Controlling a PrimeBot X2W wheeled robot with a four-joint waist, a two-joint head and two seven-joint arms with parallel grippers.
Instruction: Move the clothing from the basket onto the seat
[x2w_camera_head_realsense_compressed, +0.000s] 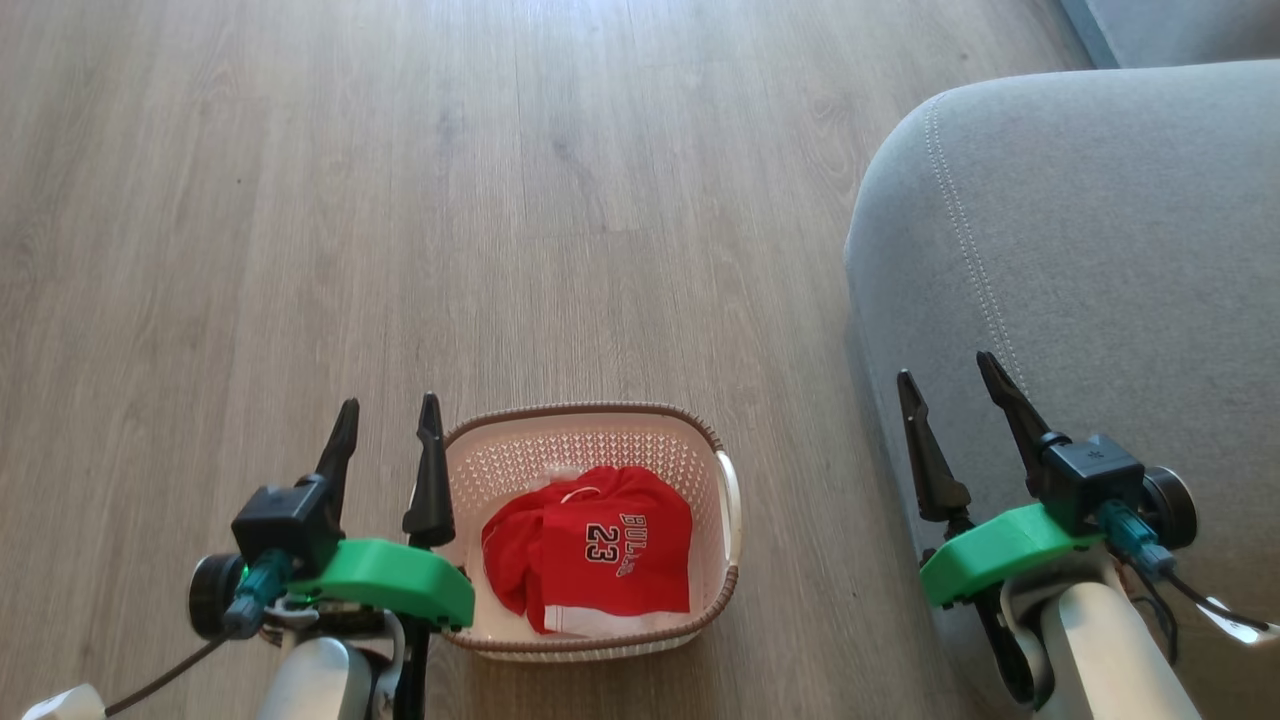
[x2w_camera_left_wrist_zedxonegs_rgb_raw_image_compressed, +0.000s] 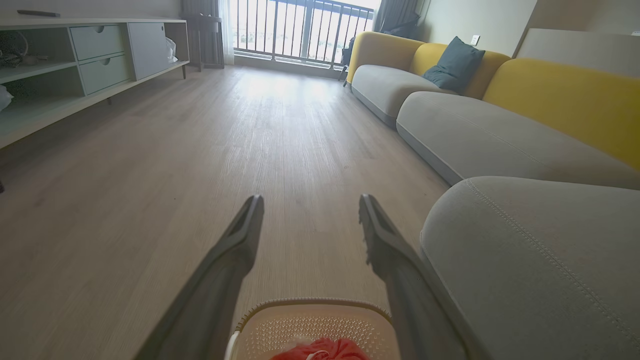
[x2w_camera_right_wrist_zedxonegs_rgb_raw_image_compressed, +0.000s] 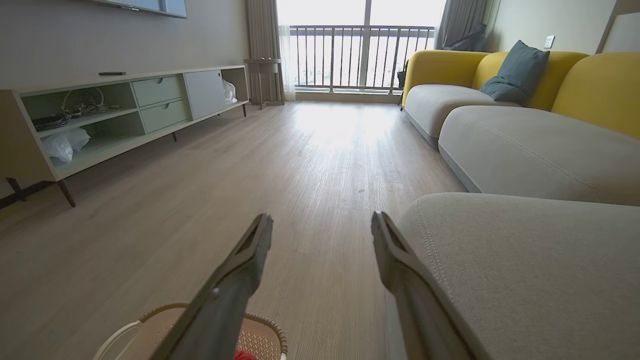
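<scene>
The cream basket (x2w_camera_head_realsense_compressed: 720, 470) sits on the wooden floor, between my two arms. Red clothing (x2w_camera_head_realsense_compressed: 590, 550) printed "BULLS 23" lies bunched inside it; a strip of that red clothing (x2w_camera_left_wrist_zedxonegs_rgb_raw_image_compressed: 320, 349) and the basket's rim (x2w_camera_left_wrist_zedxonegs_rgb_raw_image_compressed: 312, 303) also show low in the left wrist view. The grey seat (x2w_camera_head_realsense_compressed: 1090, 250) fills the right side, its stitched edge facing the basket. My left gripper (x2w_camera_head_realsense_compressed: 390, 412) hangs open just left of the basket, holding nothing. My right gripper (x2w_camera_head_realsense_compressed: 945, 365) is open at the seat's left edge, empty.
A long sofa (x2w_camera_right_wrist_zedxonegs_rgb_raw_image_compressed: 525, 145) with yellow backs and a dark cushion (x2w_camera_right_wrist_zedxonegs_rgb_raw_image_compressed: 515, 72) runs along the right. A low cabinet (x2w_camera_right_wrist_zedxonegs_rgb_raw_image_compressed: 115, 115) stands along the left wall. Wooden floor (x2w_camera_head_realsense_compressed: 450, 200) stretches ahead toward a balcony railing (x2w_camera_right_wrist_zedxonegs_rgb_raw_image_compressed: 360, 55).
</scene>
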